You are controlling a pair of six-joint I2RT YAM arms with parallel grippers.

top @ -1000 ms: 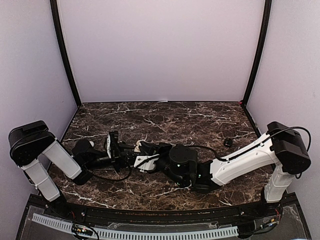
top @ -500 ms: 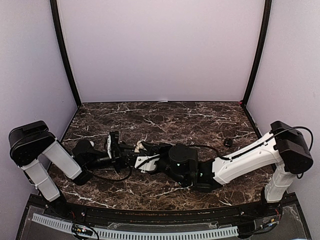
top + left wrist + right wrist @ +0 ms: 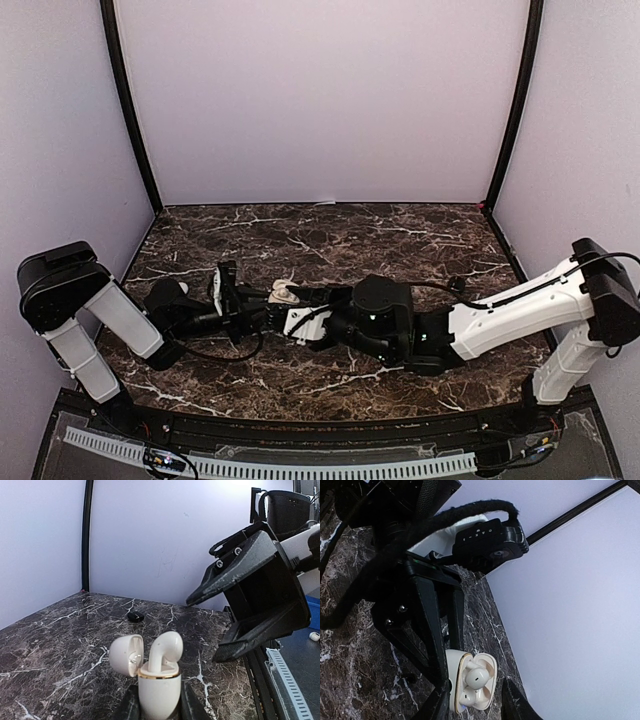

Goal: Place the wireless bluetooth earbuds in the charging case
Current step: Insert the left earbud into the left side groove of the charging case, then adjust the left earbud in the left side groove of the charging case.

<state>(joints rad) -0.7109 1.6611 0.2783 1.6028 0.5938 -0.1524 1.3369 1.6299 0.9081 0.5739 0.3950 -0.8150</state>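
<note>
1. Earbud (image 3: 165, 652) stood in the charging case (image 3: 157, 692), with its head and part of the stem poking above the gold rim. It looked dropped into its well but not seated.
2. Case was upright at left-centre of the bench (image 3: 55, 640). It was lifted clear of the surface.
3. Left claw (image 3: 159, 710) was clamped on the case body, one finger on each side below the rim. My read is that it acted as a vise, keeping the opening facing up and stopping the case sliding under a push.
4. Lid (image 3: 125, 655) was hinged fully open and tipped to the side away from the right claw (image 3: 202, 629), so the approach from that side was free.
5. Right claw had its jaws apart with nothing between them. It sat just beside the case and touched neither the case nor the bud.
6. Contents in the right wrist view: one bud in the upper well and a second white shape in the lower well. I couldn't confirm the second shape was a bud. Nothing else was in the case.
7. Next move probably needs a light downward press on the proud bud. The risk is levering it sideways out of the well.
8. Small black item (image 3: 135, 616) lay on the bench well apart from the case.
</note>
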